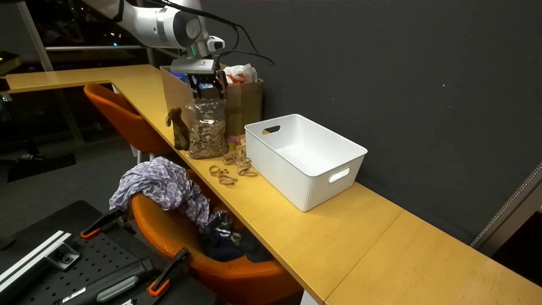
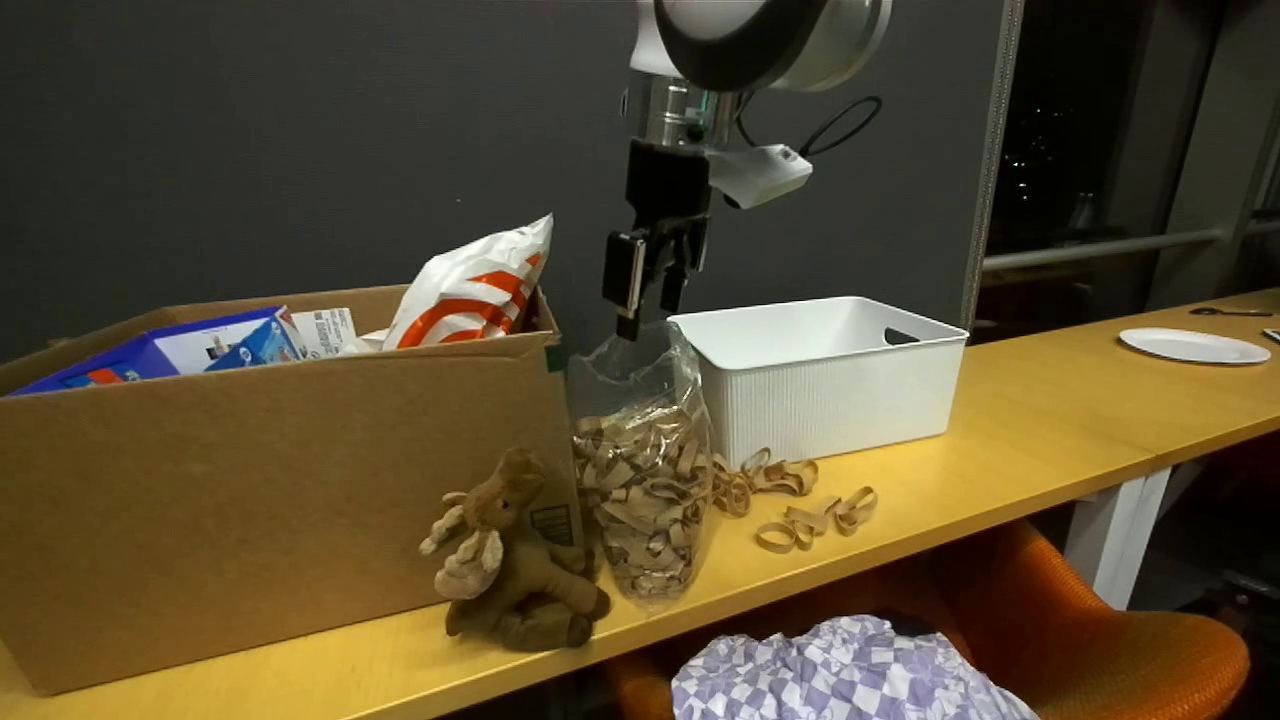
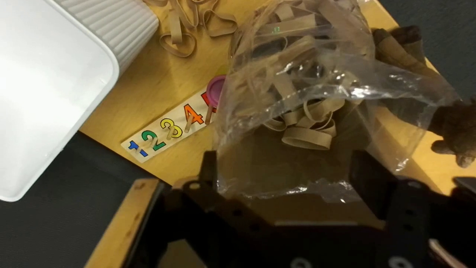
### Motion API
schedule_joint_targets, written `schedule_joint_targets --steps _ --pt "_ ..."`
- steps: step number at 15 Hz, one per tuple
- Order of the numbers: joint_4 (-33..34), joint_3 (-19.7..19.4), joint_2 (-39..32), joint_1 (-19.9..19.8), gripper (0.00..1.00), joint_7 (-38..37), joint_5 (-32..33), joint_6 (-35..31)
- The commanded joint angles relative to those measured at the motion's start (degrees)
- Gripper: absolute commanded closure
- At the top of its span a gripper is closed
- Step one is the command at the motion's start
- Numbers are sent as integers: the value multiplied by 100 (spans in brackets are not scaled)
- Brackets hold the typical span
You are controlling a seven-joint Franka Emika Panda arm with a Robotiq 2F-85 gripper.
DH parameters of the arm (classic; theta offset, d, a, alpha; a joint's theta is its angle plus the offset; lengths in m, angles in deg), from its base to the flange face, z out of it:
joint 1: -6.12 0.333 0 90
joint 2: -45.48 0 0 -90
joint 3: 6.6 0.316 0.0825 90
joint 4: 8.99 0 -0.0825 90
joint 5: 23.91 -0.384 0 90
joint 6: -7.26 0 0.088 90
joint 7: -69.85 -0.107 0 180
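My gripper [image 1: 209,94] hangs open and empty just above the mouth of a clear plastic bag [image 1: 207,137] full of tan rubber bands. The bag [image 2: 645,500] stands upright on the table with its mouth open. In the wrist view the two fingers [image 3: 284,160] are wide apart over the bag's [image 3: 275,74] top edge; whether a fingertip touches the plastic I cannot tell. Loose tan bands [image 2: 857,510] lie on the table beside the bag. A brown plush toy [image 2: 520,580] sits at the bag's other side; it also shows in the wrist view [image 3: 455,132].
A white bin [image 1: 279,169] stands beside the loose bands. A cardboard box [image 2: 280,500] holding packages and a white-and-orange bag [image 2: 470,290] stands behind the toy. A numbered strip [image 3: 180,126] and purple lid [image 3: 215,89] lie near the bag. An orange chair [image 1: 237,279] stands at the table edge.
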Motion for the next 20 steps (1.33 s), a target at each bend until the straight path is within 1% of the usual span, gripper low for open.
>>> schedule_joint_targets --steps 1,3,8,10,11,14,15,18,20 --pt "-318 -13 385 -14 0 -147 -29 -36" --pt "-624 -27 700 -56 0 -247 -60 -8" --pt "-2159 -140 1741 -398 0 -580 -204 -146" --pt "-2787 -219 2002 -604 0 -647 -287 -382" --pt "-3129 -269 2081 -699 0 -641 -302 -646" --pt "-3713 -414 1924 -876 0 -656 -245 -1495" --pt "-3823 -418 1769 -923 0 -603 -276 -1755" --pt "-3996 -356 1319 -989 0 -480 -355 -2173" --pt "-3913 -294 972 -1005 0 -398 -428 -2326"
